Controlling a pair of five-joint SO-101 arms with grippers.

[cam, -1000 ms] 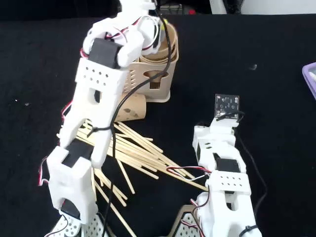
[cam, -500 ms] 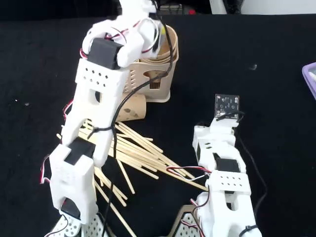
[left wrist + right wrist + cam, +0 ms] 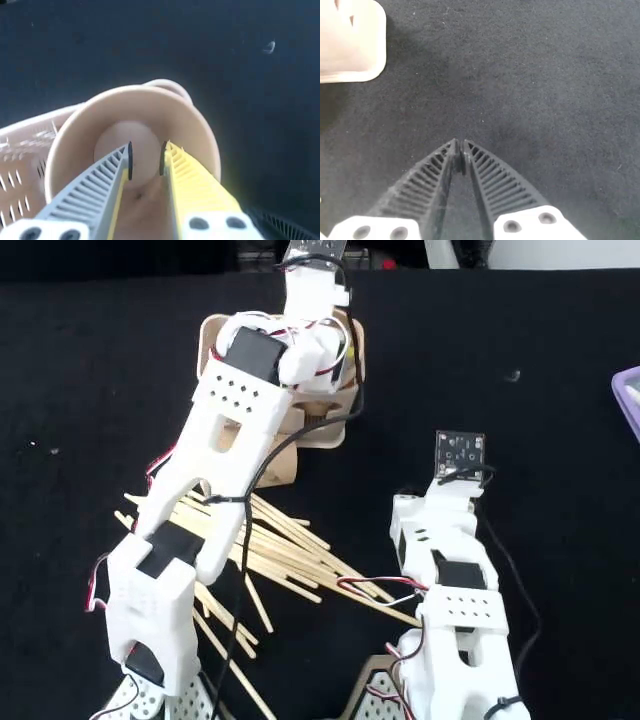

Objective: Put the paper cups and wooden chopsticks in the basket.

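A black cloth (image 3: 90, 360) covers the table. A cream plastic basket (image 3: 330, 418) with slotted walls stands on it at the far side.

The left arm (image 3: 225, 440) stretches from the near edge up over the basket. Its gripper (image 3: 145, 160), one finger grey and one yellow, points down into the mouth of a tan paper cup (image 3: 192, 125). Both fingertips sit inside the cup's round opening, parted by a narrow slit. The pale bottom of the cup shows through that slit, and nothing is seen pinched between the pads. The cup stands upright, mouth up, just beside the basket's perforated wall (image 3: 22, 147). Whether the cup rests inside the basket or hangs above it cannot be told.

A second paper cup (image 3: 283, 468) lies on its side on the cloth, touching or nearly touching the basket's near wall, and is partly hidden by the left arm.

A loose fan of wooden chopsticks (image 3: 300, 555) lies on the cloth nearer the camera than the basket, passing under the left arm.

The right arm (image 3: 450, 580) sits folded, well apart from the basket and nearer the camera. Its gripper (image 3: 459, 150) is fully closed, fingertips touching, with nothing in it, over bare cloth. A rounded corner of the basket (image 3: 350, 45) lies near it.
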